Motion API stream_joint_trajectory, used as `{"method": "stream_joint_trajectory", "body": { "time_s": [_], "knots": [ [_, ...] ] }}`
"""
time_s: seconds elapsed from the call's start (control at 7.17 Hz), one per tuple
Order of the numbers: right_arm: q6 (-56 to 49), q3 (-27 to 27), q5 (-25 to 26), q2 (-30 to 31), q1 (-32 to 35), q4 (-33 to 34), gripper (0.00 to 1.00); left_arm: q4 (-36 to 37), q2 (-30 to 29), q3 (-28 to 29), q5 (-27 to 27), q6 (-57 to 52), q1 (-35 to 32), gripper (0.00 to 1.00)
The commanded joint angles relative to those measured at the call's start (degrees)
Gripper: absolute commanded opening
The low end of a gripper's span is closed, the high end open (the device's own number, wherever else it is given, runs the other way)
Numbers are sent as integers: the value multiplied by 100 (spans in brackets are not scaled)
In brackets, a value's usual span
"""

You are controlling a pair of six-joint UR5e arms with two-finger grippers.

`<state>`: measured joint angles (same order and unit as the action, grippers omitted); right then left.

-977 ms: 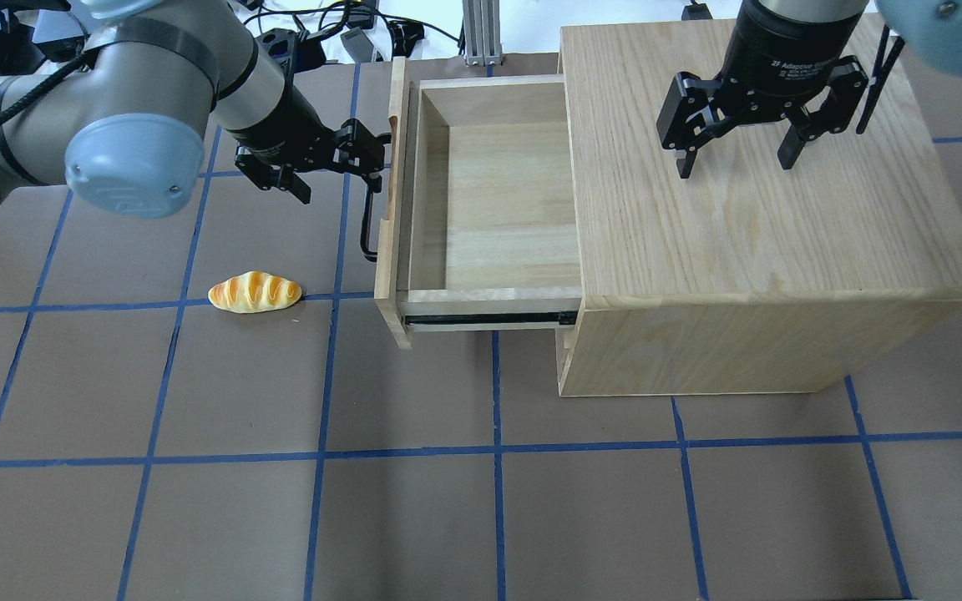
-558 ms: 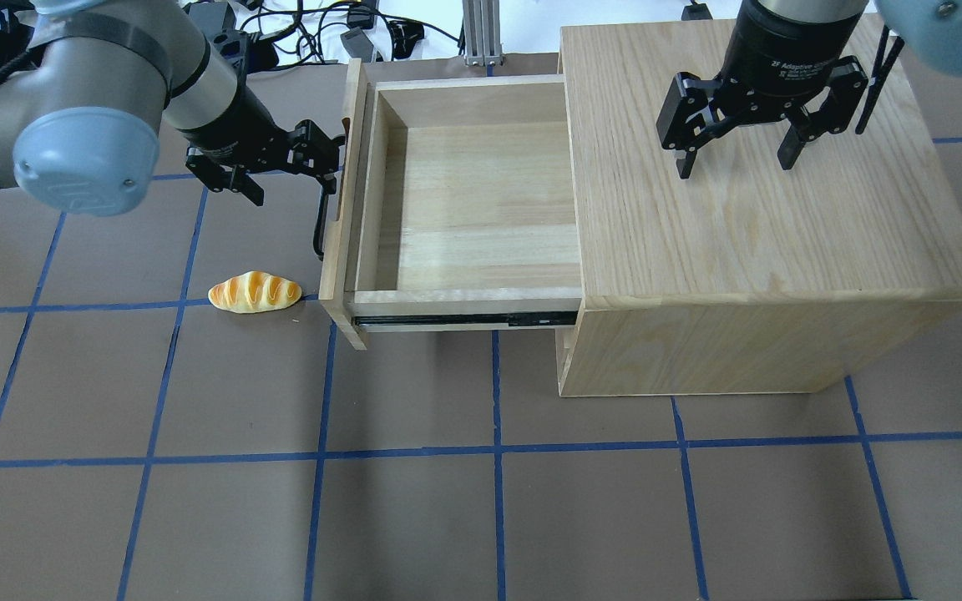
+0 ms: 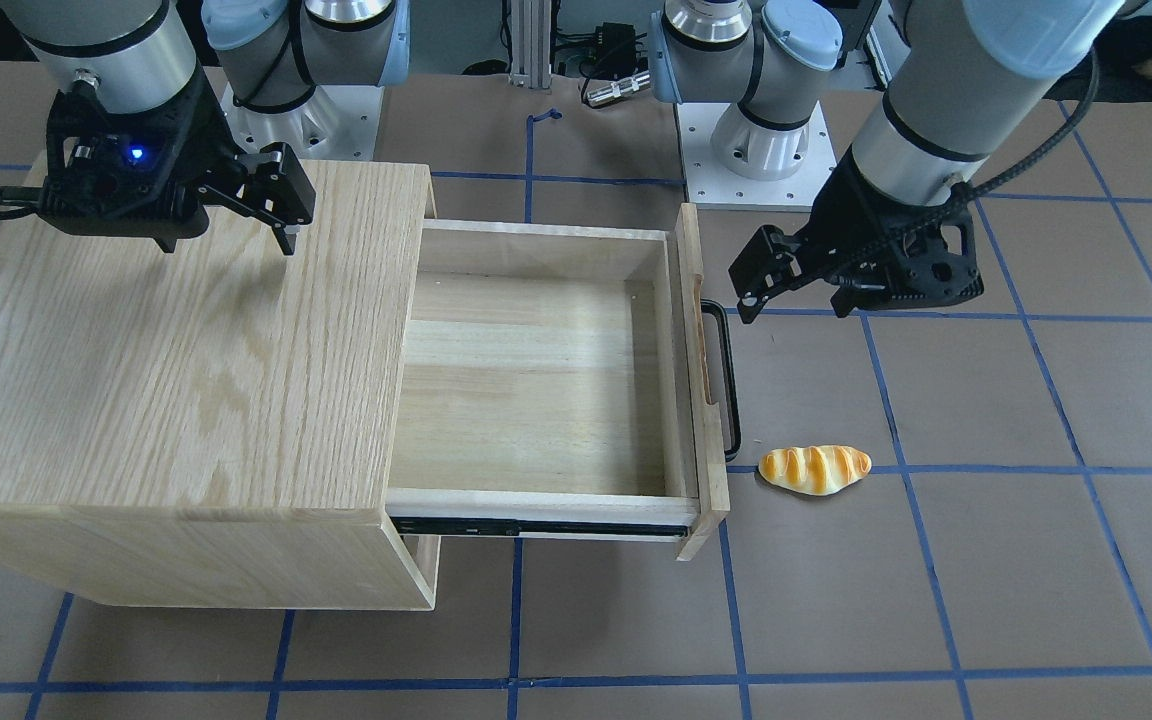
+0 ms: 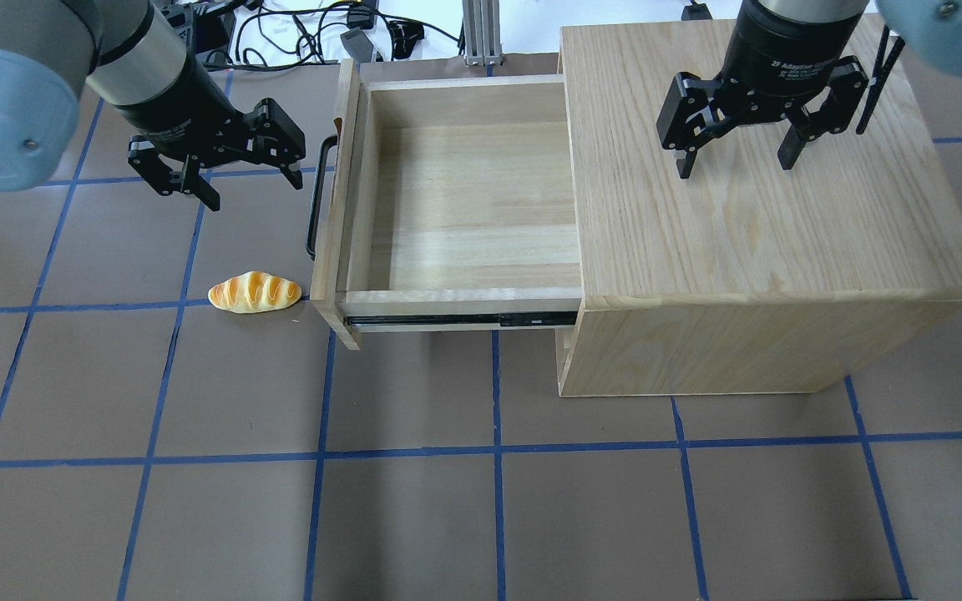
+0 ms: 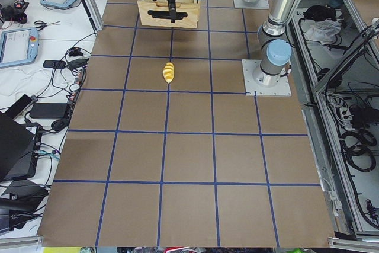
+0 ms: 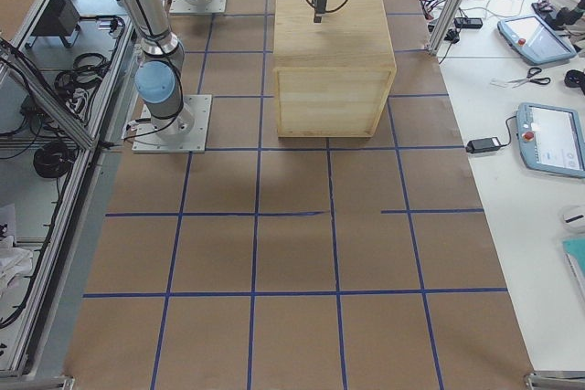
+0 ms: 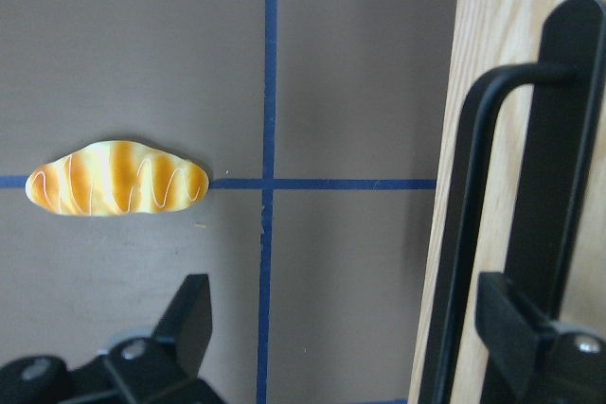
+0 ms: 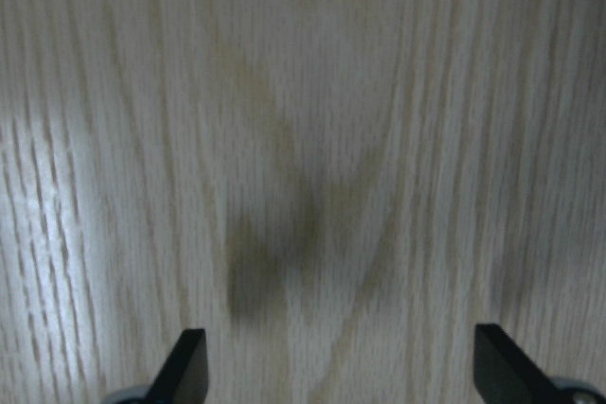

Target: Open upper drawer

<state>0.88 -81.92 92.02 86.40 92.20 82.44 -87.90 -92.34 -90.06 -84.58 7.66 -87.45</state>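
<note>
I see the upper drawer (image 4: pixel 464 192) standing far out of the cabinet (image 4: pixel 782 242). My left gripper (image 4: pixel 249 188) hangs spread and empty beside its handle (image 4: pixel 316 196). The right gripper (image 4: pixel 736 165) hovers spread over the cabinet top.

Light-oak upper drawer (image 4: pixel 464 200) with black bar handle, pulled far out, empty inside.
</note>
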Motion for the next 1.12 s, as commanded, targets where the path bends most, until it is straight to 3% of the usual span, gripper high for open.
{"method": "stream_joint_trajectory", "body": {
  "time_s": [0.0,0.28,0.56,0.98],
  "knots": [
    [-9,0,0,0,0,0,100,-701,513,16,-383,130,-113,100],
    [0,0,0,0,0,0,100,-510,437,-12,-665,8,-132,100],
    [-9,0,0,0,0,0,100,366,288,-20,-657,-545,-123,98],
    [0,0,0,0,0,0,100,370,261,-2,-656,-555,-123,100]
  ]
}}
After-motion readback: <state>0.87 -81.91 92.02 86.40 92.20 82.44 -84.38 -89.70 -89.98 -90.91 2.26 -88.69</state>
